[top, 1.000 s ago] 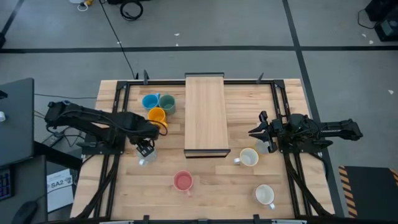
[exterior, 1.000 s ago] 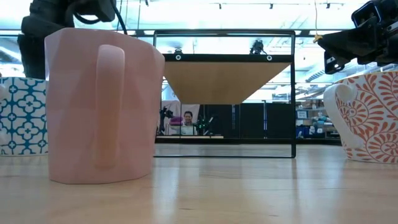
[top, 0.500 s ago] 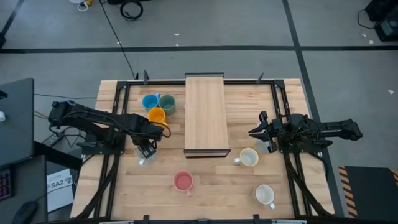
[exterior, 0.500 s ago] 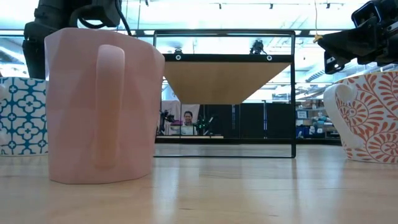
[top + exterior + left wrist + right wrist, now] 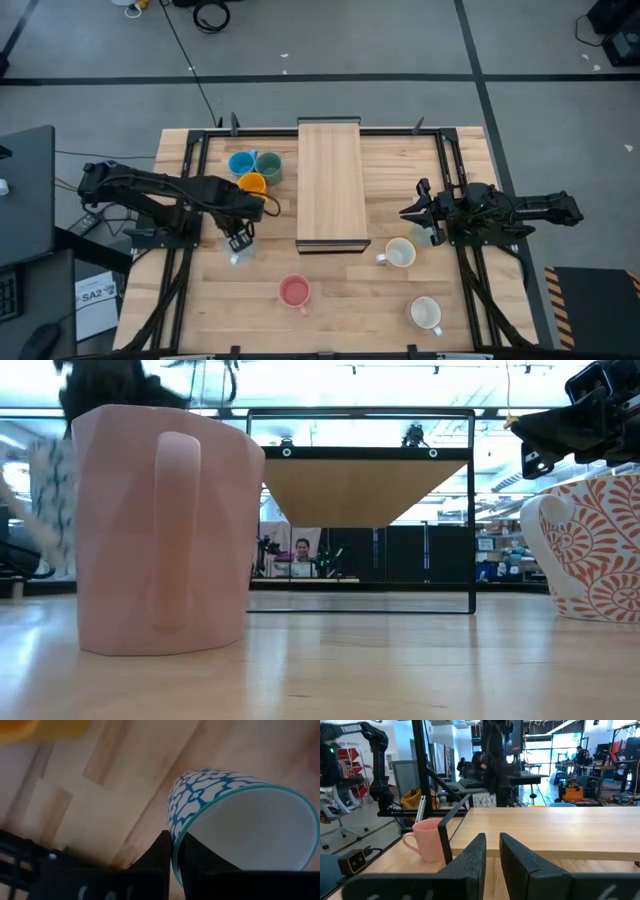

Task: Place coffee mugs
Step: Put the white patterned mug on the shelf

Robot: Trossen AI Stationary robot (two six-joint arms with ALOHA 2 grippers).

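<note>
My left gripper [image 5: 238,243] is shut on a white mug with a blue pattern and a teal rim [image 5: 235,835], near the table's left side; in the low view that mug [image 5: 52,510] is a blur at the far left. A blue mug [image 5: 240,163], a grey-green mug [image 5: 268,165] and an orange mug [image 5: 252,184] stand together beside the wooden shelf [image 5: 332,185]. A pink mug [image 5: 294,291] stands near the front edge. My right gripper [image 5: 405,213] waits right of the shelf, a narrow gap between its fingers and nothing in it. My left gripper pinches the mug's wall at the rim [image 5: 182,827], one finger [image 5: 200,860] inside the mug and the other finger [image 5: 159,852] outside on the patterned wall. The fingers come from above. The mug sits tilted in the hold, its mouth turned toward the wrist camera.
A cream mug [image 5: 400,253] and a white mug [image 5: 427,314] stand on the right half of the table; one with an orange pattern [image 5: 590,550] shows in the low view. Dark frame rails [image 5: 190,200] run along both sides of the table.
My left gripper has shut on the rim of the blue-patterned mug. In the low view the mug stood on the table before; now it is blurred and sits higher, its base off the table. My right arm has kept still.
</note>
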